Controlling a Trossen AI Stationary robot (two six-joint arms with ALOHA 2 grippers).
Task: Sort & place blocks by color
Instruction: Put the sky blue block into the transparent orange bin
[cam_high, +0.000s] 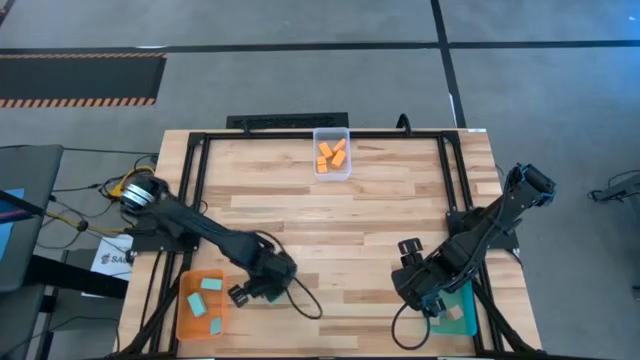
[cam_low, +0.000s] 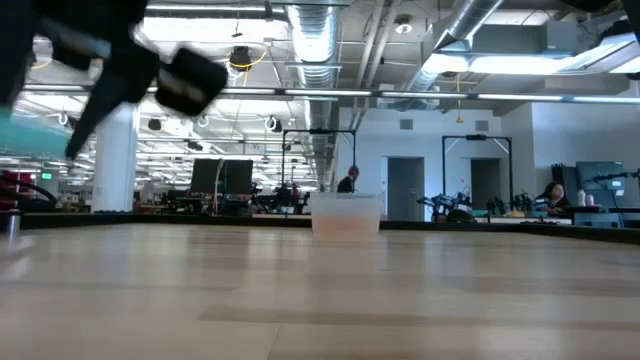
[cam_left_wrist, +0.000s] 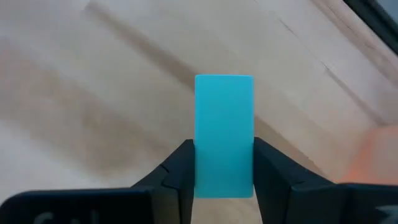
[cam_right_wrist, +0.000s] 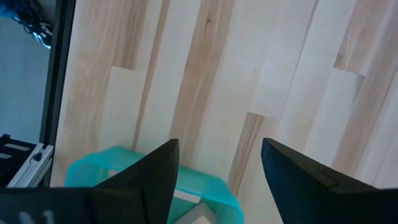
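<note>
My left gripper (cam_high: 240, 293) hovers at the table's near left, just right of the orange tray (cam_high: 186, 318), and is shut on a light blue block (cam_left_wrist: 224, 124). That tray holds three light blue blocks (cam_high: 196, 303). My right gripper (cam_high: 425, 300) is open over the inner corner of the teal tray (cam_right_wrist: 93, 168) at the near right. Its fingers (cam_right_wrist: 155, 174) touch nothing. A tan block (cam_right_wrist: 194, 213) lies in that tray. Several orange blocks (cam_high: 331, 154) lie in the clear tray (cam_high: 346, 172) at the far edge. My left gripper pinches the light blue block between its two fingers (cam_left_wrist: 180, 177), on the block's two long sides near one end (cam_left_wrist: 224, 177). The block lies along the fingers and its other end (cam_left_wrist: 224, 84) sticks out past the tips. Blurred table wood shows behind it.
The middle of the wooden table (cam_high: 330, 230) is bare. A black frame (cam_high: 190, 190) runs along the left, right and far edges. In the low view a dark arm (cam_low: 150, 75) shows at the upper left and the clear tray (cam_low: 345, 215) stands far off.
</note>
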